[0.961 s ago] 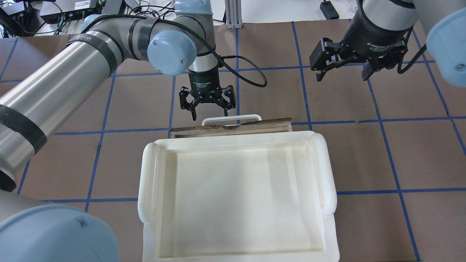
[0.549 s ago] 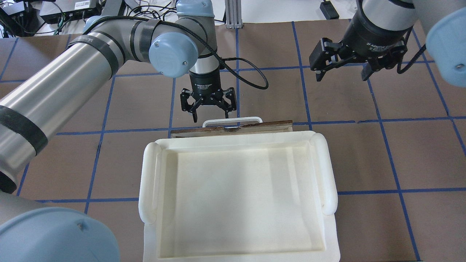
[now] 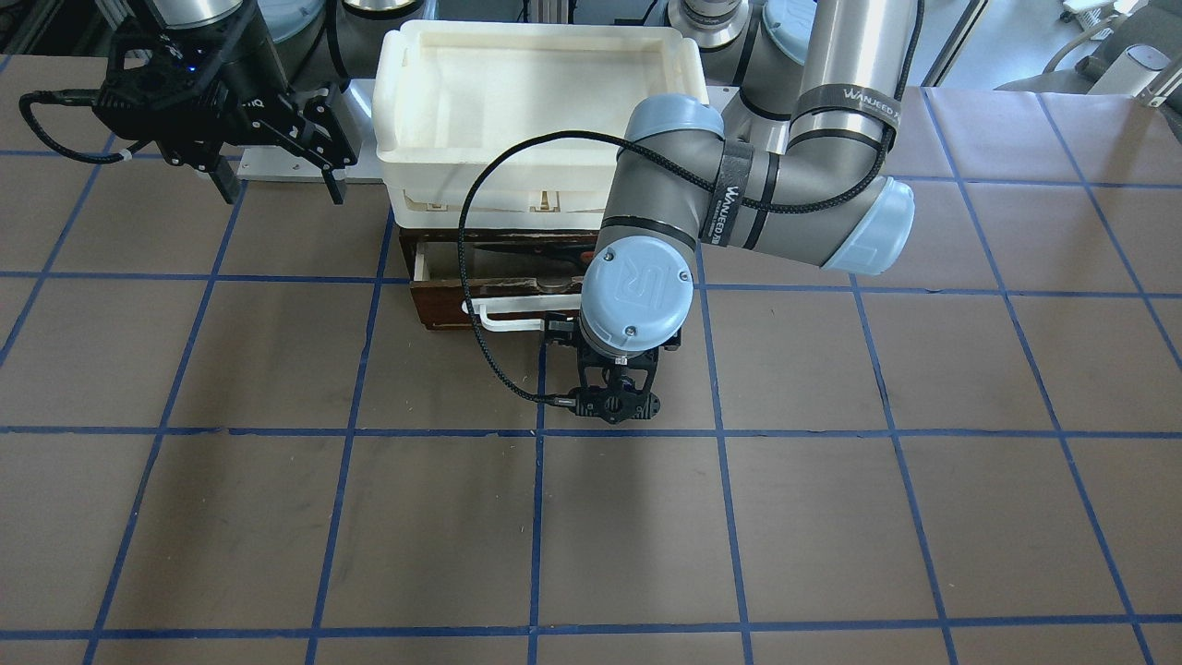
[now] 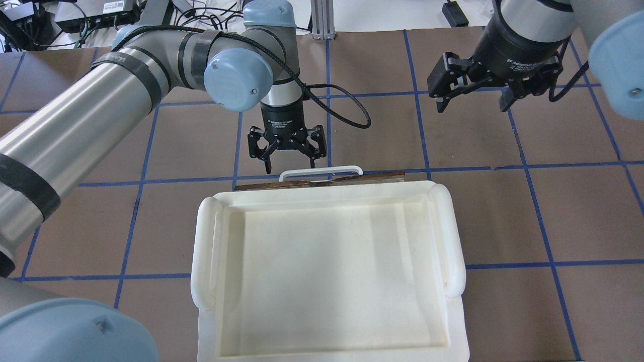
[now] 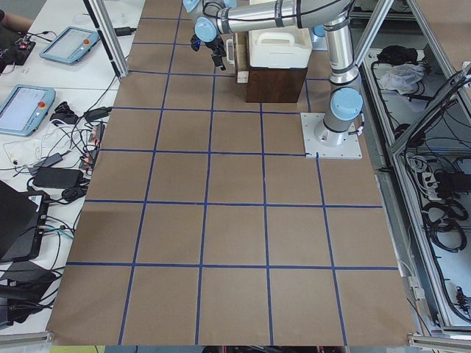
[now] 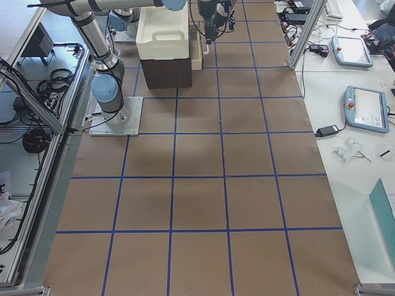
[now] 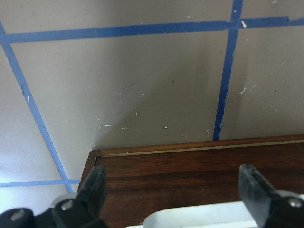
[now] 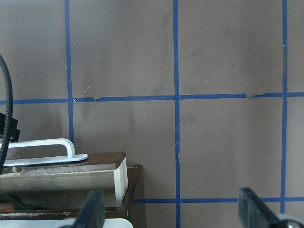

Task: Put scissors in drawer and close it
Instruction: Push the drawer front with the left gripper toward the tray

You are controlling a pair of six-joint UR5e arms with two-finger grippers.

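The dark brown drawer (image 4: 375, 176) sticks out a little from under the white bin, its white bar handle (image 4: 320, 171) facing away from me. In the front view the drawer (image 3: 443, 309) is open by a narrow gap, and the scissors (image 3: 531, 248) lie inside with their dark blades showing. My left gripper (image 4: 291, 166) is open and empty, its fingers against the outer side of the handle right at the drawer front (image 7: 190, 171). My right gripper (image 4: 473, 106) is open and empty, raised off to the right of the drawer (image 8: 61, 183).
A large white plastic bin (image 4: 204, 251) sits on top of the drawer's cabinet (image 5: 274, 84). The brown table surface carries a grid of blue tape lines. The left arm's black cable (image 4: 352, 108) loops beside the wrist.
The drawer has slid in toward the bin, so less of its pale inside shows. My left gripper has followed its handle the same way. The right arm has not moved.
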